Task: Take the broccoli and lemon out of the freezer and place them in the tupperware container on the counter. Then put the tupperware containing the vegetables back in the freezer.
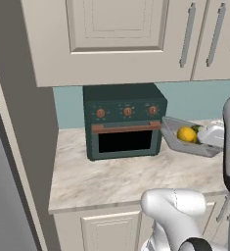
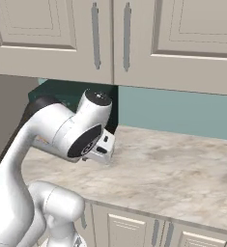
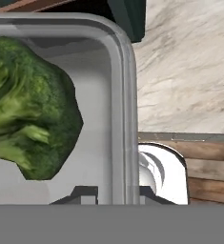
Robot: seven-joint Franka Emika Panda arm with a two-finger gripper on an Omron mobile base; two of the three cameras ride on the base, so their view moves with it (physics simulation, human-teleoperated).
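Note:
The grey tupperware container (image 1: 181, 143) sits tilted just right of the toaster oven, above the counter (image 1: 126, 179). The yellow lemon (image 1: 186, 134) lies inside it, with the dark green broccoli (image 1: 198, 129) behind it. My gripper (image 1: 212, 136) is shut on the container's right rim. In the hand view the rim (image 3: 125, 95) runs up between my fingertips (image 3: 87, 193), where my gripper (image 3: 118, 194) clamps it, and the broccoli (image 3: 30, 107) fills the container's left part. The lemon is out of that view.
A dark green toaster oven (image 1: 124, 122) stands against the teal back wall, close to the container's left end. Cream wall cabinets (image 1: 116, 34) hang low over the counter. A tall grey panel (image 1: 18, 127) bounds the counter on the left. Bare counter (image 2: 182, 164) stretches right.

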